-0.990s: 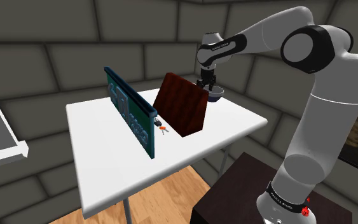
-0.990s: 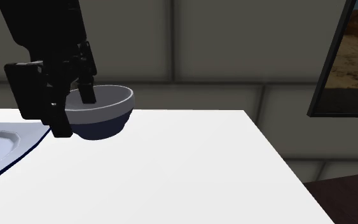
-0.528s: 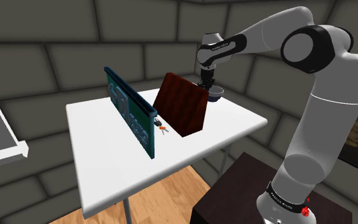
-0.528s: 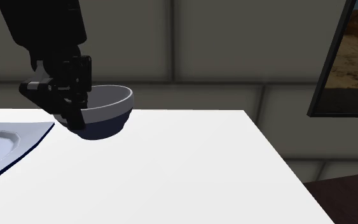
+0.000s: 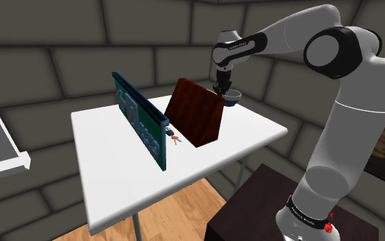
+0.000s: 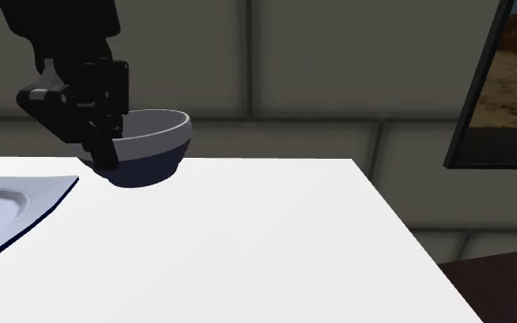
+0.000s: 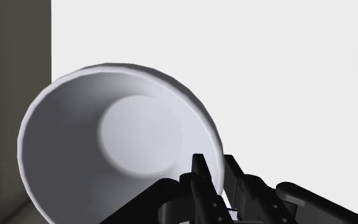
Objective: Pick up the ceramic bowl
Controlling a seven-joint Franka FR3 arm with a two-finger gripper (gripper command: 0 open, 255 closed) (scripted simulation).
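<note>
My claw clamps the bowl by its rim, upper left of frame. Next, I judge, raise it clear of the bench.

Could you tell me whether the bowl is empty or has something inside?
Empty: the wrist view shows the bowl bare inside, down to its flat bottom.

Chunky white arm, dark joints, lettered black band with red dot lower right, all-black gripper.
</note>
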